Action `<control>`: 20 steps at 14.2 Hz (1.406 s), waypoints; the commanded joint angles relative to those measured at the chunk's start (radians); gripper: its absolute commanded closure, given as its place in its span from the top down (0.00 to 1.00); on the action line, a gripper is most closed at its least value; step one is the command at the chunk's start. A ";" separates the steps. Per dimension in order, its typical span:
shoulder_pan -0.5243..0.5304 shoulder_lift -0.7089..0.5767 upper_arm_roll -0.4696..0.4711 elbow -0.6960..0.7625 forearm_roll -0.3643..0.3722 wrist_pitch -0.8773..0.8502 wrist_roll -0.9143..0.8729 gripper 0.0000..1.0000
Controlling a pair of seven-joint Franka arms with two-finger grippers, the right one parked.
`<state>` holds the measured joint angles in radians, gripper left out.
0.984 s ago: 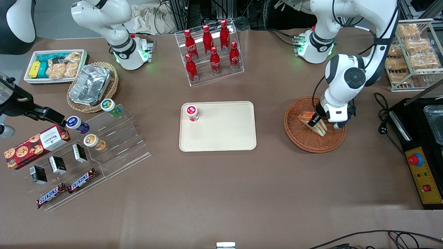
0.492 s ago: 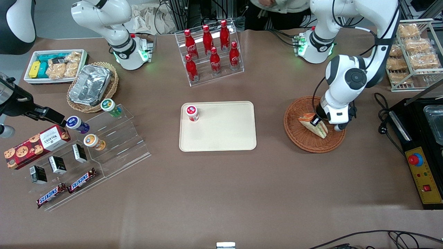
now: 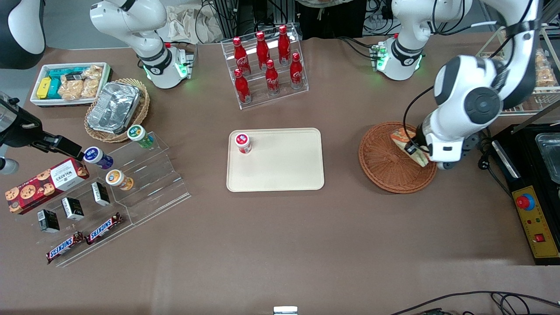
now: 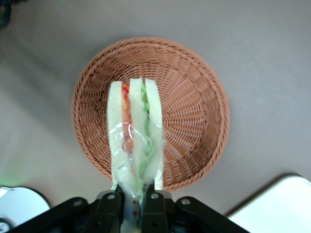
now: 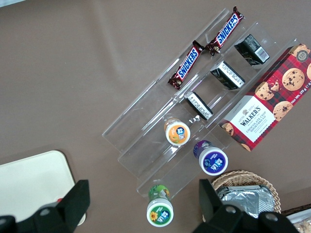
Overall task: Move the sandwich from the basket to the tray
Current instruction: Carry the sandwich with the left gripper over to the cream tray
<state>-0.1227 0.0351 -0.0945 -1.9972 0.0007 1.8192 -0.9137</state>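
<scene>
My left gripper (image 3: pixel 415 151) is shut on the sandwich (image 3: pixel 404 139), a plastic-wrapped wedge of pale bread with orange and green filling. It holds the wedge lifted above the reddish-brown wicker basket (image 3: pixel 385 168), over the part of the basket toward the working arm's end of the table. In the left wrist view the sandwich (image 4: pixel 135 131) hangs edge-on between the fingers (image 4: pixel 154 189) of the gripper (image 4: pixel 135 188), with the empty basket (image 4: pixel 199 111) below it. The cream tray (image 3: pixel 284 168) lies flat at the table's middle, beside the basket; its corner (image 4: pixel 284 204) shows in the wrist view.
A small red-lidded jar (image 3: pixel 243 142) stands on the tray's corner. An acrylic rack of red bottles (image 3: pixel 267 65) stands farther from the camera than the tray. A black control box (image 3: pixel 531 210) and a wire rack of bagged pastries (image 3: pixel 544 70) lie toward the working arm's end.
The gripper has risen out of the basket with the sandwich in it and shifted toward the working arm's end. The basket now lies empty.
</scene>
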 commanded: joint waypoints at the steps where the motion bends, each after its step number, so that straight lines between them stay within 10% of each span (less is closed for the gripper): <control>1: 0.008 0.006 0.004 0.134 0.005 -0.121 0.090 0.00; 20: -0.057 0.029 -0.140 0.244 0.007 -0.170 0.225 0.00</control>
<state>-0.1439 0.0468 -0.2305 -1.7664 0.0008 1.6451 -0.6856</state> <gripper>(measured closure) 0.850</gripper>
